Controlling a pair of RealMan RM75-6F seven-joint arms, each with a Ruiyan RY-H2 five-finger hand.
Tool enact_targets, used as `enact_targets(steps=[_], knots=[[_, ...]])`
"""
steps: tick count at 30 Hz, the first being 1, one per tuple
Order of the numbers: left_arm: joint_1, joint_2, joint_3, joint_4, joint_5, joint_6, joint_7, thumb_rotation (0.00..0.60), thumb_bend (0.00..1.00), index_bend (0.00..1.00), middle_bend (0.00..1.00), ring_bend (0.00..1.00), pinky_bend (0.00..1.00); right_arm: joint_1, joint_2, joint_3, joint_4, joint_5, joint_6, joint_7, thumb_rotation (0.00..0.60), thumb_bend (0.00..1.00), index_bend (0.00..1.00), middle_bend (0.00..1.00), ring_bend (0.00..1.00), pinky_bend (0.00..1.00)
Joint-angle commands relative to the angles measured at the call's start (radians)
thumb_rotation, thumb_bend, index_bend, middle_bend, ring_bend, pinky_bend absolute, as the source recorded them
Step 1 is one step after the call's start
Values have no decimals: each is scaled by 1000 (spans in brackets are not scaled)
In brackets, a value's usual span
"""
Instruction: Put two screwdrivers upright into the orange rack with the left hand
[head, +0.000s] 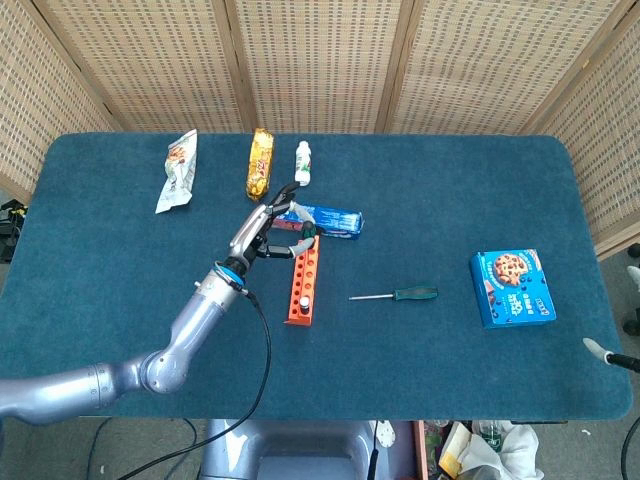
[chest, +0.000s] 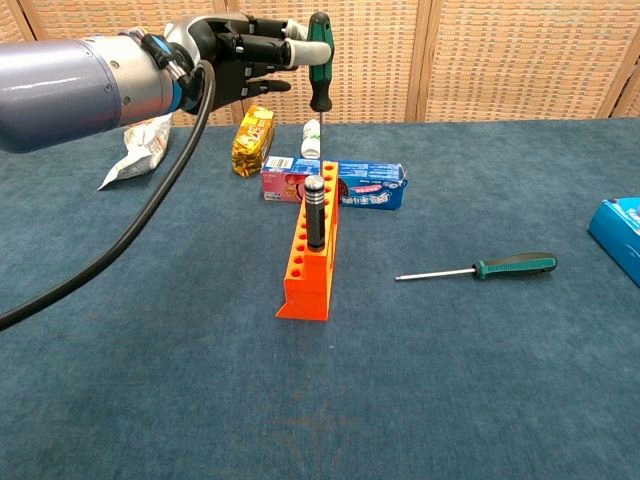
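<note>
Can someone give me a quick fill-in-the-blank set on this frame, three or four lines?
1. The left hand holds a green-handled screwdriver above the ____ rack.
2. A ____-handled tool already stands upright in the rack.
3. Another green-handled screwdriver lies flat on the ____.
4. The box with cookies pictured is ____ in colour.

Missing words: orange; black; table; blue
</note>
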Motion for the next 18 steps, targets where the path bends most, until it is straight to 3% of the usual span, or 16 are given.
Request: enact_targets(steps=[1, 18], knots=[[-2, -6, 3, 10, -1, -1, 0, 600, 414, 620, 0, 0, 0, 0, 0, 0, 1, 0, -2, 1, 600, 0, 0, 0, 0, 0], [-24, -88, 53, 133, 1, -37, 8, 600, 414, 620, 0, 0, 0, 3, -2, 2, 3, 5, -9, -5, 600, 0, 0, 0, 0, 0]])
